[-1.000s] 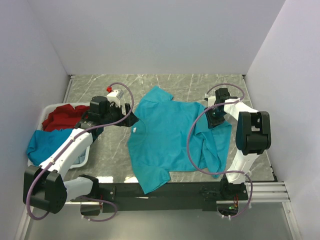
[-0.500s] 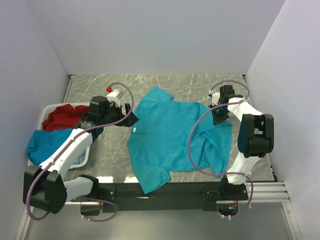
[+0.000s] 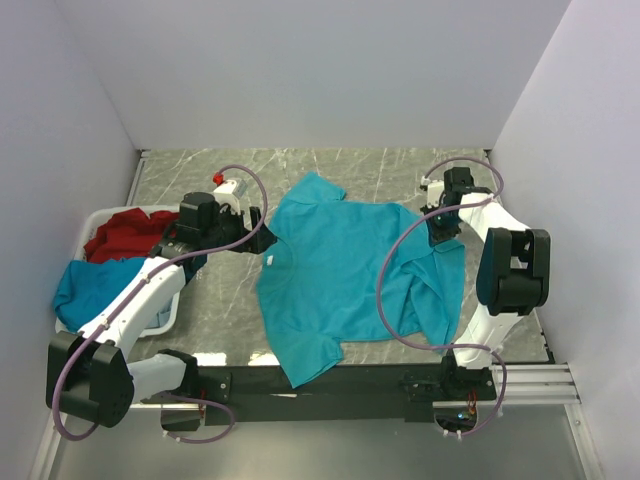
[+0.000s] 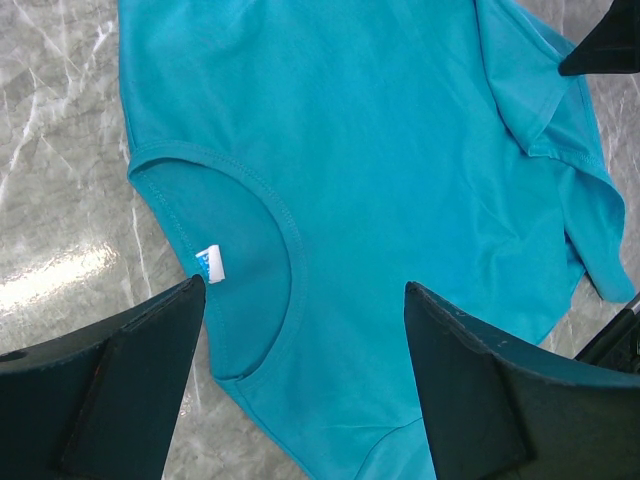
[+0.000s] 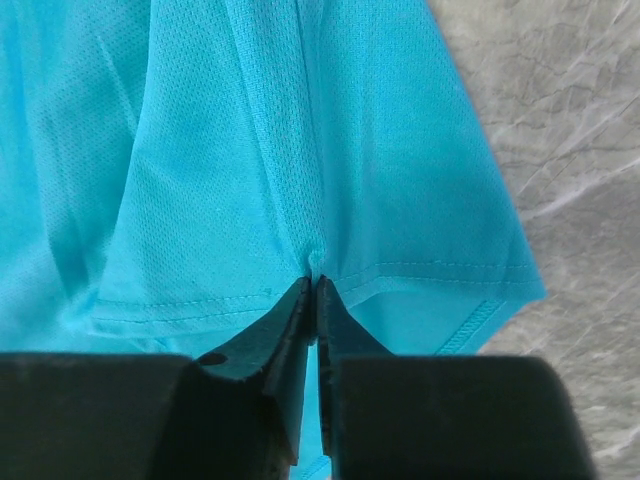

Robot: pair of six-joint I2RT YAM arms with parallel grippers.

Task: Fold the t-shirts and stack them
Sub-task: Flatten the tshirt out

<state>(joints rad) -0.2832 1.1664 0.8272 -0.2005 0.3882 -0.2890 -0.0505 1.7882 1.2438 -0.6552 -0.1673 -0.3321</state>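
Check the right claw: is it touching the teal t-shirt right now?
Touching. The right wrist view shows the right claw pinched shut on the hem of the teal t-shirt, with the cloth puckered where the tips meet.

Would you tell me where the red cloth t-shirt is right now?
In the top view, the red cloth t-shirt lies crumpled in the white plastic basket at the left edge of the table, beyond a crumpled blue shirt.
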